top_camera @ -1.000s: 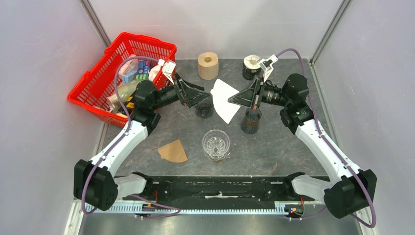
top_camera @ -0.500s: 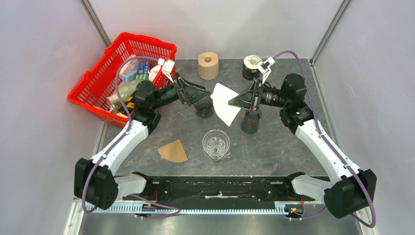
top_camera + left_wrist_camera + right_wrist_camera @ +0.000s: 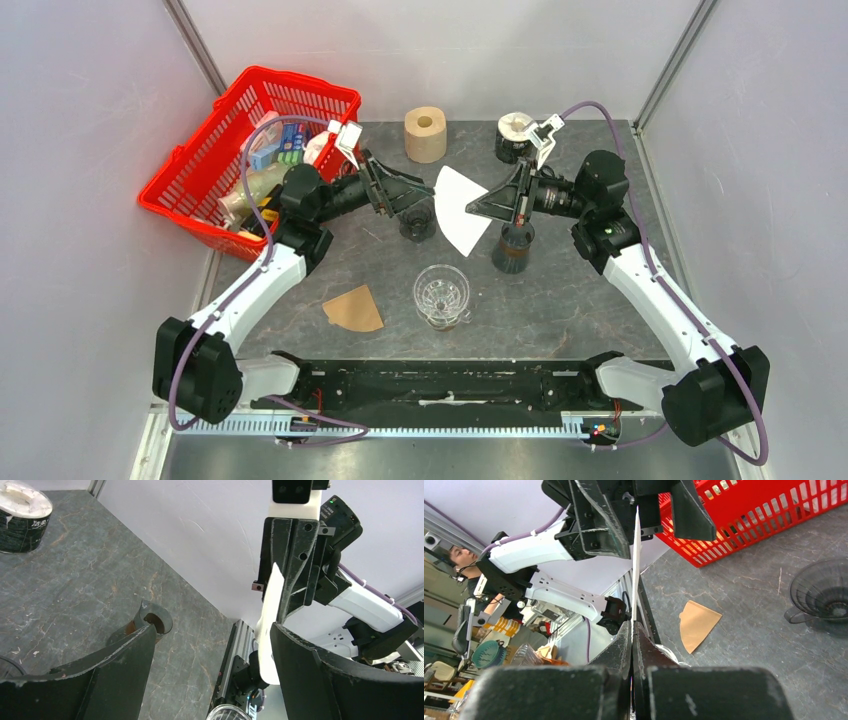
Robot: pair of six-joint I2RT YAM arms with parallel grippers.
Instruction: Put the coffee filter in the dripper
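My right gripper (image 3: 474,209) is shut on a white paper coffee filter (image 3: 456,208) and holds it upright above the table; the filter is edge-on in the right wrist view (image 3: 636,565). My left gripper (image 3: 420,190) is open, facing the right one. In the left wrist view the filter (image 3: 270,615) stands between its jaws, close to the right finger (image 3: 320,675). The dark dripper (image 3: 417,224) sits on the table under the left gripper and also shows in the right wrist view (image 3: 821,592).
A brown filter (image 3: 353,308) lies front left. A clear glass vessel (image 3: 441,295) stands in the middle front, a dark cup (image 3: 512,248) beside it under the right gripper. A paper roll (image 3: 425,133) and black tin (image 3: 514,137) stand at the back, a red basket (image 3: 250,150) far left.
My left gripper has shifted slightly right, toward the filter's left edge. The right gripper still holds the filter, which has barely moved.
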